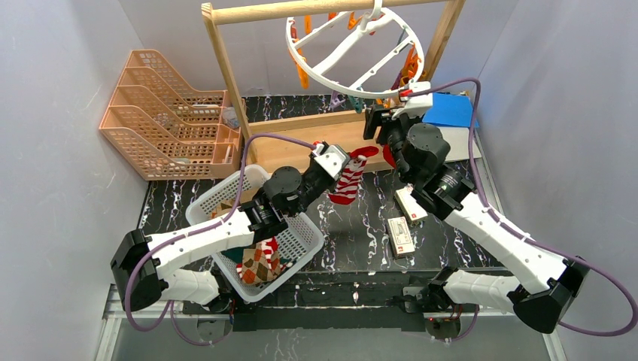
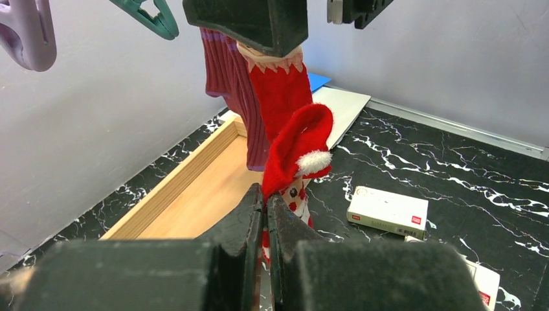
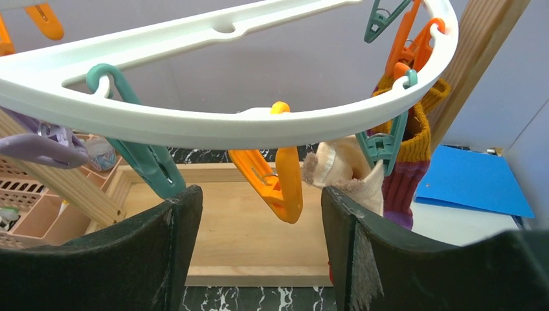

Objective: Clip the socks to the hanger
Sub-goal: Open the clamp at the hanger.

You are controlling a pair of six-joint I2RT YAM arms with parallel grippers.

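Left gripper (image 1: 336, 167): pinched tight on red-white sock (image 1: 350, 180), raised above table (image 1: 361, 233), just in front of rack (image 1: 316, 124) base. In left wrist view, fingers (image 2: 249, 217) pressed together on sock's upper part.

Right gripper (image 1: 380, 119): jaws spread wide, nothing clamped, under near rim of hanger (image 1: 353, 53). In right wrist view, orange clip (image 3: 278, 181) hanging between fingers (image 3: 175, 227), touching neither; teal clip (image 3: 145, 162) just left. Cream cuff (image 3: 343, 172) against right finger's inner face, beside maroon sock (image 3: 404, 175) hanging from ring.

Hanger hooked on rack's top bar. Argyle sock (image 1: 259, 263) in basket (image 1: 301, 229) under left arm. Two boxes (image 1: 411, 204) on table near right arm.
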